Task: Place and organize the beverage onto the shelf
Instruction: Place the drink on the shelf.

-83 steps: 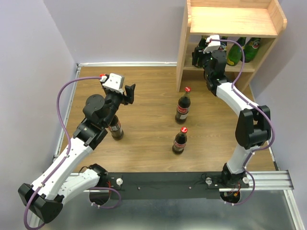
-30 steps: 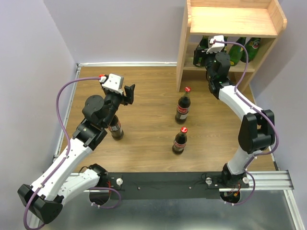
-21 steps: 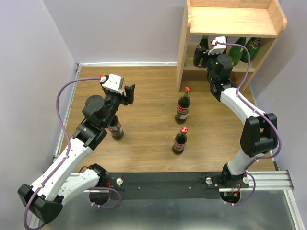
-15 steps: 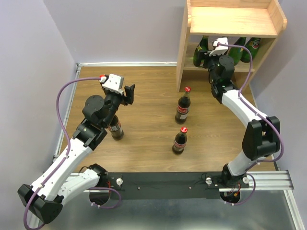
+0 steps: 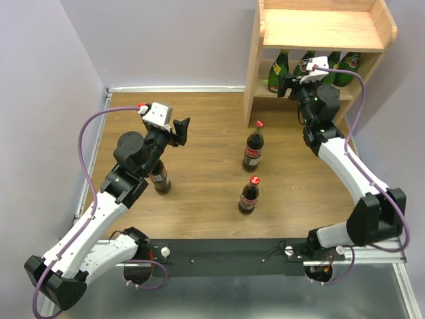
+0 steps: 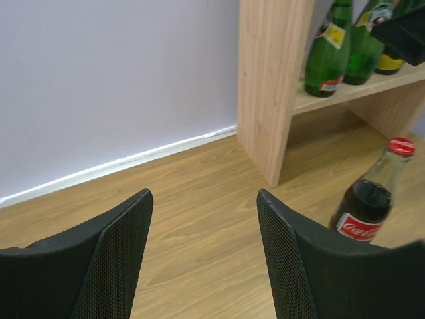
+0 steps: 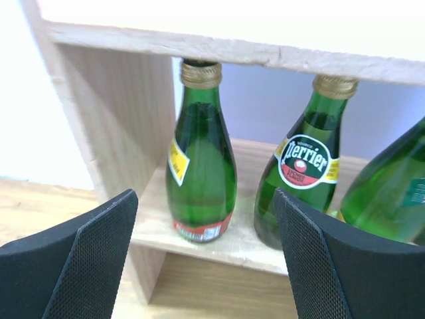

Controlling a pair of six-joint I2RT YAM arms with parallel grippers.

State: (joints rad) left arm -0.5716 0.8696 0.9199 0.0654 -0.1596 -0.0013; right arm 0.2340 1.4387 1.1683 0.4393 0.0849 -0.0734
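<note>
Top external, near to far: three colas [image 5: 249, 195] on table [image 5: 206, 126] — glass, likely heavy, slick, breakable; best gripped mid-body. Left hand [image 5: 179, 131] spread, empty. Right hand [image 5: 284, 85] spread, empty, before shelf [image 5: 252, 66] — four green bottles [image 5: 275, 70] upright on its lower tier.

Bright, even, diffuse light falls from above. The cola bottles [image 5: 253, 147] cast only faint, short shadows on the desk [image 5: 206, 133]. The shelf [image 5: 322, 30] darkens its own lower tier. In the right wrist view, the wall [image 7: 16, 119] at left and the top of the frame are blown out to white. The green bottles [image 7: 201, 166] carry small glints. The other two views are sharp; the right wrist view has some motion blur.
</note>
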